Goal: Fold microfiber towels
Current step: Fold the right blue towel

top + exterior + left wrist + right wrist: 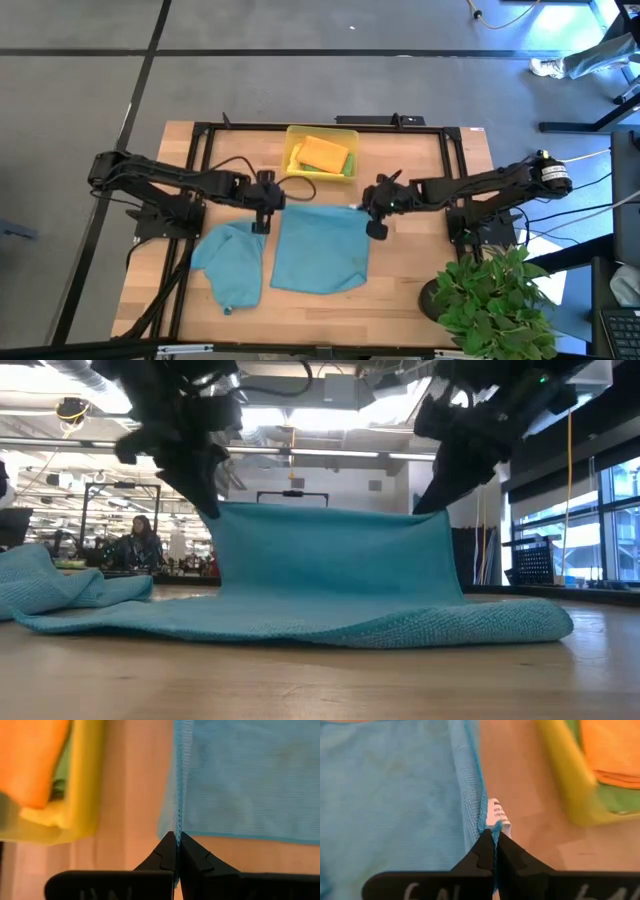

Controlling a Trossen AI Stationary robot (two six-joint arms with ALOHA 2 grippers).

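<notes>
Left gripper: left gripper pinched tight on the far left corner of the flat teal-blue microfiber towel, cloth edge caught between the closed fingers, corner lifted off the table
Right gripper: right gripper clamped on the far right corner of the same towel, right by its small white care label, also raised
Towel state: far edge hangs between both grippers like a low curtain, near half lies flat on the light wooden table at centre; low view shows the near hem resting on the wood
Other cloth: second teal-blue towel crumpled just to the left, touching or nearly touching the flat one, can't tell which
Tray: translucent yellow plastic tray at the far side, beyond the lifted edge, holds a folded orange towel on yellow and green cloth
Handling: light, limp, slightly grippy weave; sags between pinch points, won't hold shape, not fragile
Grip advice: corners are the right hold; keep both level and taut so the edge doesn't droop or twist
Step, judged: first fold starting, far edge likely to go over onto the near hem
Risk: thin edge slipping from the fingertips, uneven corners
</notes>
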